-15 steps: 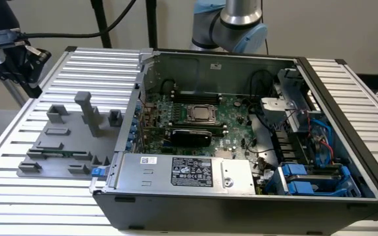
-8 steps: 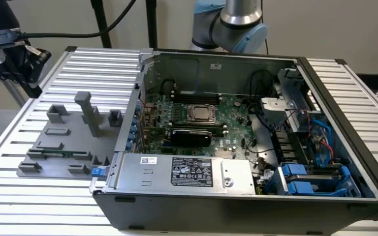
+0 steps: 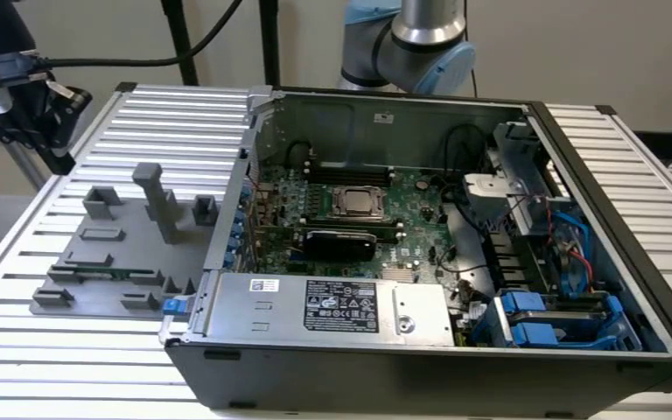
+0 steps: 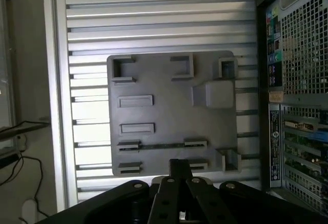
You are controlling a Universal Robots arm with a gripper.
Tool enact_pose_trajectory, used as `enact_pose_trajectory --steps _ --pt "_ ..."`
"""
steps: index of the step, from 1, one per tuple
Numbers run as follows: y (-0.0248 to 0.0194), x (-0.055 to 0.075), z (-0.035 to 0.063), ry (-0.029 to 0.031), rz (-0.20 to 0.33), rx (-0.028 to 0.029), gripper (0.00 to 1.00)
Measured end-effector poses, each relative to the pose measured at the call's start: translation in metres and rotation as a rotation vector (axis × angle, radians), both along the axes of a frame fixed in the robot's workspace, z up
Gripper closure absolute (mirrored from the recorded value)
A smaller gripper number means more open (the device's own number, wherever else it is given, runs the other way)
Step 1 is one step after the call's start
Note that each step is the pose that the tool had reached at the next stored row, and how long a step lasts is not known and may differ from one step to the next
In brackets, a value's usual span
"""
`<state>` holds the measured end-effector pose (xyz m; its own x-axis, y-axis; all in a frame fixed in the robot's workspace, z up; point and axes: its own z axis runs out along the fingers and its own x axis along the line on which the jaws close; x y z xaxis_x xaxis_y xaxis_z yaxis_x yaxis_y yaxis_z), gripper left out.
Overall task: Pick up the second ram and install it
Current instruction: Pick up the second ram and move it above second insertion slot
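The second ram (image 3: 102, 272) is a thin green stick standing on edge in a slot near the front of the grey fixture tray (image 3: 126, 232), at the exterior view's left. From the wrist view it appears edge-on as a thin dark strip (image 4: 159, 145) between two clips of the tray (image 4: 169, 111). My gripper (image 4: 179, 165) hangs high above the tray, a little off the ram's slot. Its fingers meet in one dark block with no gap, and nothing is between them. In the open computer case lies the green motherboard (image 3: 412, 232) with its square silver processor (image 3: 357, 203).
The open computer case (image 3: 430, 363) lies on a ribbed aluminium table (image 3: 32, 350). Its perforated rear wall (image 4: 302, 80) stands close beside the tray. Upright posts (image 3: 158, 201) rise from the tray. The arm's base (image 3: 423, 44) is behind the case. Cables (image 3: 102, 59) hang at the back left.
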<state>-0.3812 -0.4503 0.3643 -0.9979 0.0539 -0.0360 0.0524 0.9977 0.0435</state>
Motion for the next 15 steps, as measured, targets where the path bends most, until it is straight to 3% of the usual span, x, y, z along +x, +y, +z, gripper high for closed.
enact_pose_trajectory --steps 15 --pt "0.0000 0.0000 -0.0102 0.0000 0.272 -0.0001 1.00"
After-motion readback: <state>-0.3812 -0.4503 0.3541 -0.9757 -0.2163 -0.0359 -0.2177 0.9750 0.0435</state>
